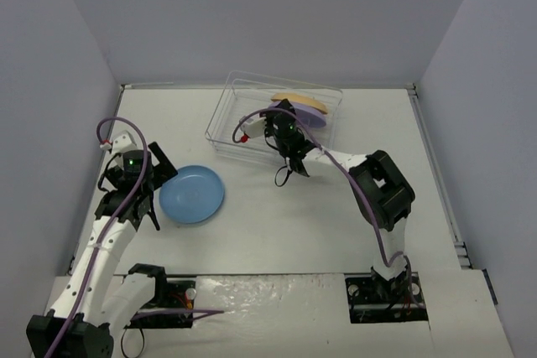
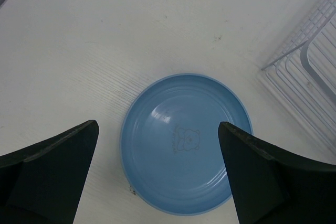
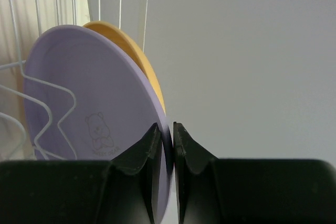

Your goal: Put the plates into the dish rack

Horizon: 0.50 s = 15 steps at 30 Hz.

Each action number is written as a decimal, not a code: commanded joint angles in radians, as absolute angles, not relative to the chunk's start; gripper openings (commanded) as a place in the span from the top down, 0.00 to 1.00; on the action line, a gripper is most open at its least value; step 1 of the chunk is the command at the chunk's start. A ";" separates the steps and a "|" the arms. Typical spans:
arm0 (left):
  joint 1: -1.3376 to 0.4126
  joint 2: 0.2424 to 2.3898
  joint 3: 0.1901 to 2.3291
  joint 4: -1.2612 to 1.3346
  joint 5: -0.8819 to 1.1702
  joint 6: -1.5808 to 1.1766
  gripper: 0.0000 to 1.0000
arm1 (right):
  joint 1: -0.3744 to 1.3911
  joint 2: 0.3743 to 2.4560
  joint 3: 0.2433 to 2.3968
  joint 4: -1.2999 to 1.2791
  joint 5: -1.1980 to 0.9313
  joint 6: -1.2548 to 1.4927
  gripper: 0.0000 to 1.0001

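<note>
The light blue plate (image 1: 191,194) lies flat on the table at the left, also in the left wrist view (image 2: 186,142). My left gripper (image 1: 158,192) hovers over it, open and empty, its jaws either side of the plate (image 2: 157,125). The dish rack (image 1: 225,126) stands at the back centre. The lavender plate (image 1: 314,115) stands on edge in it, with the yellow-orange plate (image 1: 294,97) just behind. My right gripper (image 1: 285,121) is shut on the lavender plate's rim (image 3: 167,127). The right wrist view shows the lavender plate (image 3: 89,93) in front of the yellow-orange one (image 3: 137,55).
The rack's near corner shows at the right of the left wrist view (image 2: 302,74). Thin rack wires (image 3: 16,66) cross in front of the lavender plate. Grey walls close in the table at the left, back and right.
</note>
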<state>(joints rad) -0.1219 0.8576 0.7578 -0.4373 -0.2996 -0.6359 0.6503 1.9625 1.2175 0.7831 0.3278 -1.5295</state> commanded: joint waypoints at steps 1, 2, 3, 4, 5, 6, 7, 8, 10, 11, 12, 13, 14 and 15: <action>-0.112 0.862 0.804 -0.380 -0.283 -0.644 0.03 | 0.647 1.972 1.261 0.940 0.311 -1.484 0.70; -0.112 0.861 0.803 -0.380 -0.281 -0.643 0.03 | 0.647 1.970 1.259 0.940 0.315 -1.478 0.61; -0.112 0.861 0.803 -0.379 -0.280 -0.643 0.03 | 0.648 1.968 1.258 0.940 0.320 -1.473 0.56; -0.112 0.861 0.804 -0.378 -0.278 -0.643 0.03 | 0.650 1.966 1.259 0.939 0.327 -1.468 0.51; -0.112 0.861 0.804 -0.378 -0.275 -0.643 0.03 | 0.653 1.957 1.258 0.936 0.334 -1.460 0.40; -0.112 0.861 0.805 -0.379 -0.272 -0.643 0.03 | 0.656 1.946 1.258 0.929 0.337 -1.458 0.35; -0.111 0.861 0.805 -0.377 -0.268 -0.644 0.03 | 0.661 1.937 1.256 0.918 0.341 -1.454 0.32; -0.112 0.861 0.805 -0.377 -0.267 -0.644 0.03 | 0.669 1.922 1.254 0.909 0.343 -1.449 0.28; -0.112 0.861 0.804 -0.374 -0.257 -0.644 0.03 | 0.693 1.898 1.260 0.870 0.366 -1.437 0.22; -0.112 0.861 0.805 -0.373 -0.243 -0.644 0.03 | 0.709 1.884 1.271 0.845 0.379 -1.413 0.18; -0.112 0.862 0.805 -0.372 -0.231 -0.644 0.03 | 0.724 1.870 1.280 0.820 0.390 -1.389 0.14; -0.112 0.862 0.806 -0.374 -0.223 -0.645 0.03 | 0.735 1.857 1.287 0.790 0.388 -1.362 0.12; -0.112 0.863 0.809 -0.384 -0.219 -0.647 0.03 | 0.748 1.835 1.297 0.729 0.367 -1.331 0.10; -0.112 0.863 0.813 -0.394 -0.215 -0.650 0.03 | 0.760 1.814 1.311 0.667 0.343 -1.297 0.09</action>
<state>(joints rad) -0.1219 0.8604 0.7578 -0.4275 -0.2467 -0.6374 0.7001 1.9693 1.2224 0.7663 0.3565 -1.4227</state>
